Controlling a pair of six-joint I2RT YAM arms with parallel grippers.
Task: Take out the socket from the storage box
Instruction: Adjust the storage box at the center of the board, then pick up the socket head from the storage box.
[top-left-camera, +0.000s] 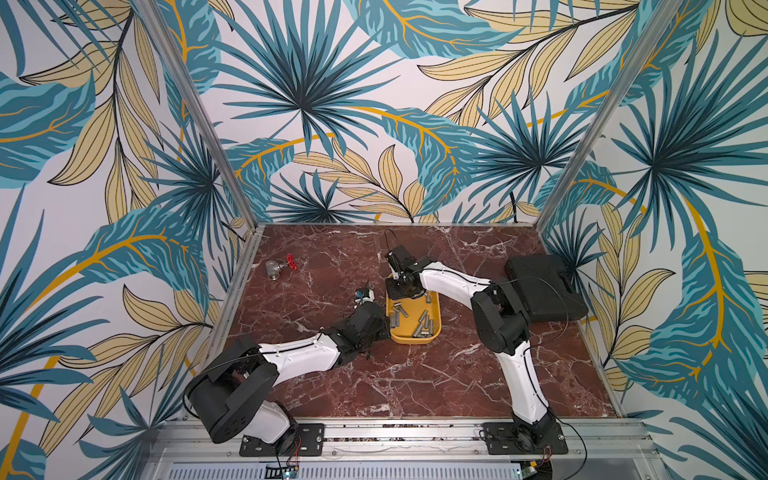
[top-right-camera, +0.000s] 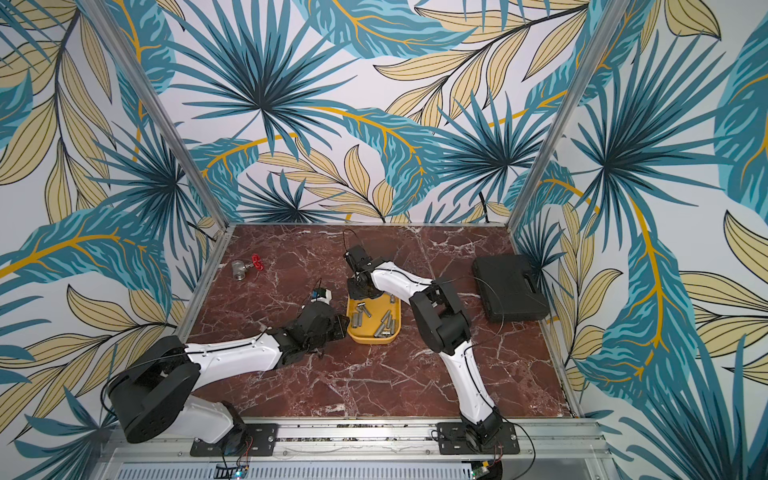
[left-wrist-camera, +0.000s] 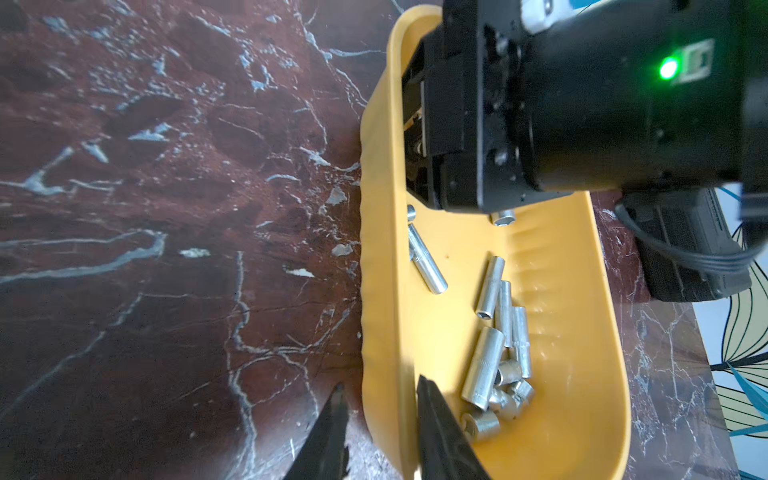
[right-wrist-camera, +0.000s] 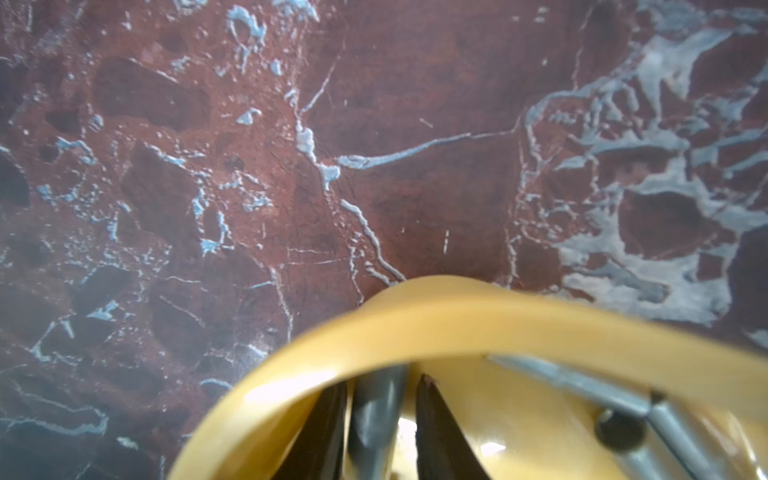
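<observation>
The storage box (top-left-camera: 437, 320) (top-right-camera: 398, 320), a shallow yellow tub, lies mid-table with several loose metal sockets (top-left-camera: 424, 326) (top-right-camera: 384, 326) (left-wrist-camera: 482, 365) in it. My right gripper (top-left-camera: 401, 293) (top-right-camera: 361, 291) (right-wrist-camera: 382, 380) reaches down into the tub's far end. In the right wrist view a grey socket (right-wrist-camera: 376, 407) stands between its fingers just inside the rim (right-wrist-camera: 457, 307), one finger against it and the other a sliver off. My left gripper (top-left-camera: 386, 326) (top-right-camera: 345, 326) (left-wrist-camera: 380, 384) straddles the tub's left wall (left-wrist-camera: 374, 249). One finger is inside, the other outside with a small gap.
A black hard-shell case (top-left-camera: 544, 286) (top-right-camera: 509, 286) lies at the right wall. A metal valve with a red handle (top-left-camera: 279, 268) (top-right-camera: 245, 268) sits at the far left. The right arm's wrist (left-wrist-camera: 582, 104) hangs over the tub's far end. Patterned walls close three sides.
</observation>
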